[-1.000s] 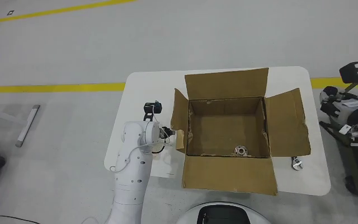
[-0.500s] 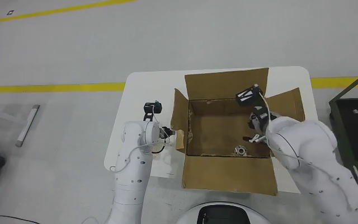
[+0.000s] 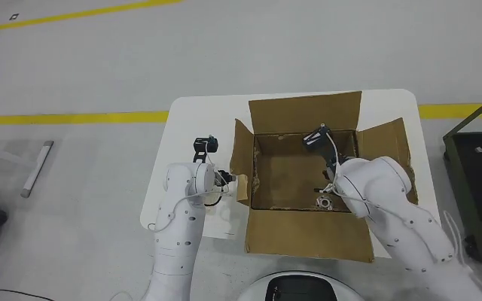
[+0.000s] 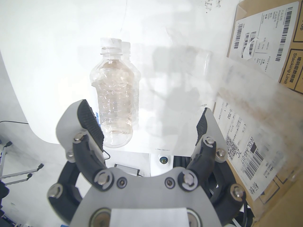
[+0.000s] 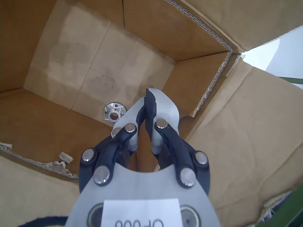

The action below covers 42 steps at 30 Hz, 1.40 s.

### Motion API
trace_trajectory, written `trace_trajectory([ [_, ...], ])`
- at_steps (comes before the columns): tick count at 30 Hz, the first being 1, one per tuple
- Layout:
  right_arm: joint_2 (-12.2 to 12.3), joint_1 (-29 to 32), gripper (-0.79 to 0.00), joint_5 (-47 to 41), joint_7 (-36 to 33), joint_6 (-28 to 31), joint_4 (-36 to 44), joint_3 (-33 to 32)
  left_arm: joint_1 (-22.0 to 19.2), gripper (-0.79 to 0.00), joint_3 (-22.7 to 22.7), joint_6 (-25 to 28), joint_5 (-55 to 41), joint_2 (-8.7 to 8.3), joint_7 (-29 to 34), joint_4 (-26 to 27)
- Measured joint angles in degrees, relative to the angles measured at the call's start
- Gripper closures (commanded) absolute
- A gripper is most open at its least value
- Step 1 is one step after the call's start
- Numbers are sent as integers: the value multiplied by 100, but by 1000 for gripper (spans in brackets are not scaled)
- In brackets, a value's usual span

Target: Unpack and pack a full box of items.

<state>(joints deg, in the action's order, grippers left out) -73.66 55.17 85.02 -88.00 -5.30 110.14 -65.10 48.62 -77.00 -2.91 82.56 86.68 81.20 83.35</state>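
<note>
An open cardboard box (image 3: 305, 113) stands on the white table (image 3: 196, 120) with its flaps spread. On its floor near the front wall lies a small round metal flange (image 3: 324, 202) (image 5: 114, 113). My right gripper (image 5: 147, 94) hangs inside the box just beside the flange, fingers shut with nothing between them. My left gripper (image 4: 146, 116) is open over the table left of the box, beside the box's left flap (image 4: 260, 90). A clear plastic bottle (image 4: 113, 95) lies on the table next to its left finger, not gripped.
The box's labelled outer wall (image 4: 251, 142) stands close to my left gripper's right finger. A dark green frame (image 3: 461, 173) stands off the table's right edge. Free tabletop lies behind and left of the box.
The right arm came in from the right over the box and went down inside toward the flange. The left arm kept still.
</note>
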Motion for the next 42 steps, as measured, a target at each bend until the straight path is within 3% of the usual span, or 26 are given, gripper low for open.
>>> trace_trajectory([
  [12, -1, 81, 0, 2, 131, 100, -69, 52, 0, -785, 0, 0, 0, 0, 0, 0],
  [24, -140, -82, 0, -422, -2, 344, -854, 596, 0, -785, 0, 0, 0, 0, 0, 0],
  [29, -180, -212, -43, -565, 0, 276, -1261, 757, 0, -785, 0, 0, 0, 0, 0, 0],
  [33, -177, -216, -34, -586, 0, 192, -1429, 846, 0, -785, 0, 0, 0, 0, 0, 0],
  [35, -165, -188, -55, -591, 0, 144, -1469, 871, 0, -785, 0, 0, 0, 0, 0, 0],
  [37, -153, -171, -148, -585, 0, 114, -1492, 898, 0, -785, 0, 0, 0, 0, 0, 0],
  [42, -113, -146, -222, -527, 0, 32, -1500, 943, 0, -785, 0, 0, 0, 0, 0, 0],
])
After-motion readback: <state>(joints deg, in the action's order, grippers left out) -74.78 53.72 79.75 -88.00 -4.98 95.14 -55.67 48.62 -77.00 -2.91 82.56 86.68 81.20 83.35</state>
